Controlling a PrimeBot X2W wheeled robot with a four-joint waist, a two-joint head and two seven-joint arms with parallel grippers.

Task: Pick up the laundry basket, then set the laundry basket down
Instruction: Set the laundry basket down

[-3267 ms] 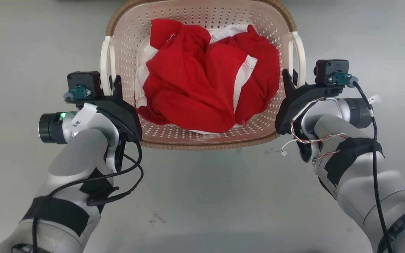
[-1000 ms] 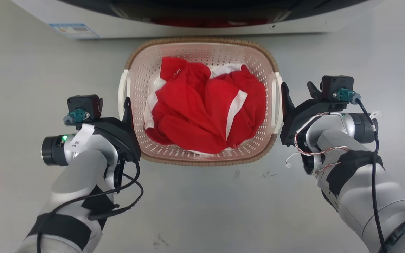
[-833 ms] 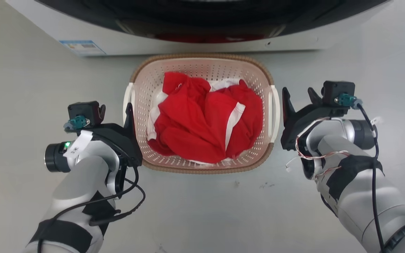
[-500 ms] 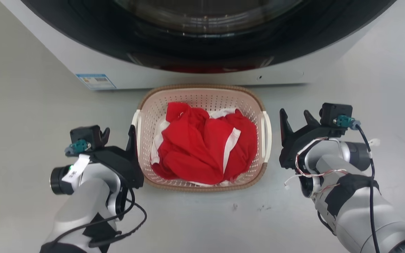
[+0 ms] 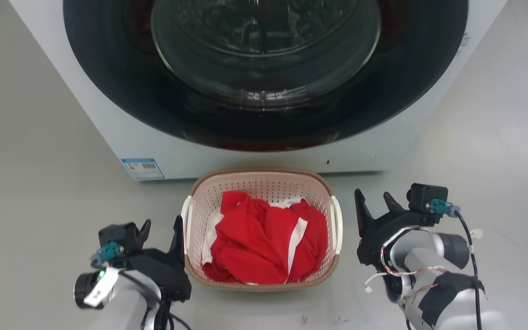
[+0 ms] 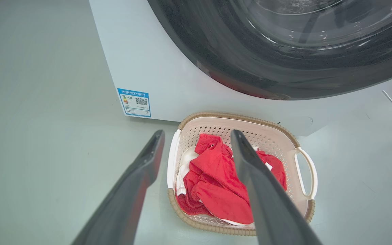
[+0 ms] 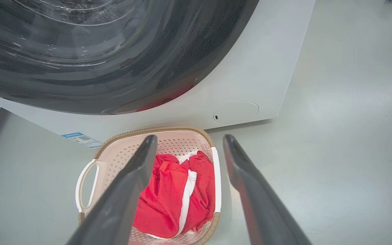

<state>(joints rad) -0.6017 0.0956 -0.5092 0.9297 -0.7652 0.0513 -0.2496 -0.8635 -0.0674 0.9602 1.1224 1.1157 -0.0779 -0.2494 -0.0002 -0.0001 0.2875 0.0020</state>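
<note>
Backing off looks like the step in hand. The laundry basket (image 5: 260, 171) sits on the floor (image 5: 475, 137), just near of the washing machine (image 5: 85, 114), with red clothes (image 5: 264, 243) piled inside.

The left gripper (image 5: 162, 229) has its jaws open. It is just left of the basket's left handle (image 5: 186, 220), and its inner finger is very close; cannot tell if they touch. The right gripper (image 5: 374, 201) also has its jaws open, right of the right handle (image 5: 337, 220) with a clear gap. Neither holds anything.

To do it well:
- Keep both jaws wide.
- Draw each arm straight outward and up on its own side, so no finger hooks a handle loop or nudges the basket.
- Take most care on the left side.

Hidden or unclear:
- The basket bottom is under the clothes.
- Cannot tell whether the far rim touches the machine front.
- Both forearms are cut off at the bottom edge of the head view, and the machine top at the upper edge.
- The drum contents behind the dark glass are hard to make out.
</note>
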